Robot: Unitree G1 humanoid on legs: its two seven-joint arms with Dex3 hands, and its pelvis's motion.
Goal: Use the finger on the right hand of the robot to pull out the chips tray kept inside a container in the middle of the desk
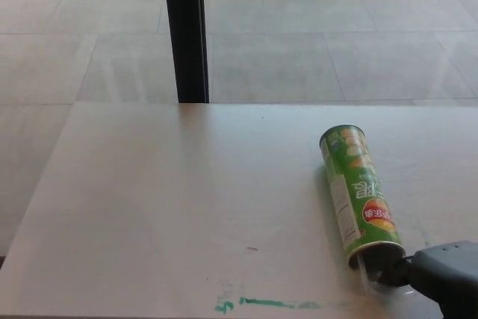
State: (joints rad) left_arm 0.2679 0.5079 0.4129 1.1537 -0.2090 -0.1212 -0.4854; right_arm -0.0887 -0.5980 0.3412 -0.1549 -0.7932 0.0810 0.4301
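A green chips can [360, 193] lies on its side on the pale desk [172, 199], right of the middle, with its open mouth towards me. A clear plastic chips tray [376, 275] sticks a short way out of that mouth. My right hand [447, 274] comes in at the bottom right corner, and its dark front end touches the outer end of the tray. Most of the hand is cut off by the picture's edge. My left hand does not show.
A black post [185, 31] stands behind the desk's far edge, with tiled floor [336, 35] beyond. Green paint smears [261, 303] mark the desk near its front edge. The desk's left edge runs diagonally at the picture's left.
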